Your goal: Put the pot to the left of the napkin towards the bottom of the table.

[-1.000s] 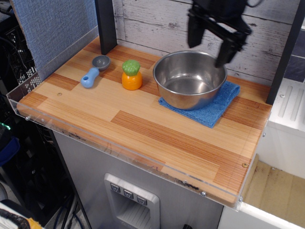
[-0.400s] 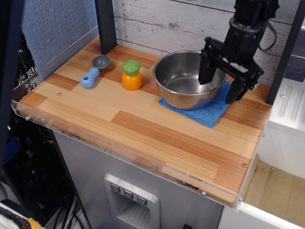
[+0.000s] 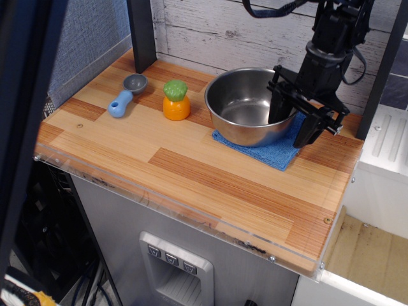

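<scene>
A dark blurred band runs down the far left edge, too out of focus to identify, and it hides the desk's left corner. The desk [image 3: 191,175] itself is a striped wooden top with a clear acrylic edge along the front. Near its back left lies a small scoop [image 3: 126,94] with a grey bowl and a blue handle. Just to its right stands an orange toy with a green top [image 3: 176,100], upright and apart from the scoop. A black post [image 3: 141,32] rises behind them, its top cut off by the frame.

Right of the toy is the pot [image 3: 250,105], a shiny steel bowl sitting on the blue napkin [image 3: 274,148] at the back right of the desk. The pot covers most of the napkin; only its front corner and right part show.

At the pot's right side the black gripper [image 3: 295,120] has come down from above, its arm cut off at the top of the frame. Its jaws are spread: one finger [image 3: 278,105] reaches inside the pot against the right wall, the other finger [image 3: 307,127] hangs outside over the napkin, so the rim lies between them. Whether the fingers actually press the wall is hard to make out; they do not look clamped.

A dark upright stands at the far right edge, to the right of the arm.
</scene>
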You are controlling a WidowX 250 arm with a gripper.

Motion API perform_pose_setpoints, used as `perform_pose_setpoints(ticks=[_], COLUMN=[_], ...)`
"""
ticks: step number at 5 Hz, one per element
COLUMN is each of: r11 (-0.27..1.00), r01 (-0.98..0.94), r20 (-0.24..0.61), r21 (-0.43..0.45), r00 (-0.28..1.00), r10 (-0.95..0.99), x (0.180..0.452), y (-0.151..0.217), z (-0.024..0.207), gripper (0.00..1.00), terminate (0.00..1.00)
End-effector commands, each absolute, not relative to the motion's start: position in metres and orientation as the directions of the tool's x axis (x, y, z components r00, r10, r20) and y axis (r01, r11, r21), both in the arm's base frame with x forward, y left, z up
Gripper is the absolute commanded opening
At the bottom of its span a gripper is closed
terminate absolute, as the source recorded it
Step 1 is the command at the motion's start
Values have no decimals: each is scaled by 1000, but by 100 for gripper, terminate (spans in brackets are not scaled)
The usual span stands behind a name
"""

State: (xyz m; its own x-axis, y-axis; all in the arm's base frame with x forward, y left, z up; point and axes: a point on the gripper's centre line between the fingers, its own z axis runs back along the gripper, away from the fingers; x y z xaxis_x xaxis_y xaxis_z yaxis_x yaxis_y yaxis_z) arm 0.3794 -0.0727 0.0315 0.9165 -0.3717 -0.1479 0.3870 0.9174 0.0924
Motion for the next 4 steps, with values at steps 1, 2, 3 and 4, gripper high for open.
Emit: perform_pose_setpoints(ticks=[1,2,3,4], r11=[916,913,900,888], r01=[392,401,431,451], r20=[-72,-43,-19,61], r21=[91,80,66,92], r00=[919,916,903,888], r10=[-386,-398,-430,-457], x=[383,382,383,374], y=[-72,-69,-69,-65], z=[56,64,74,104], gripper=[0,0,0,0], terminate=[0,0,0,0])
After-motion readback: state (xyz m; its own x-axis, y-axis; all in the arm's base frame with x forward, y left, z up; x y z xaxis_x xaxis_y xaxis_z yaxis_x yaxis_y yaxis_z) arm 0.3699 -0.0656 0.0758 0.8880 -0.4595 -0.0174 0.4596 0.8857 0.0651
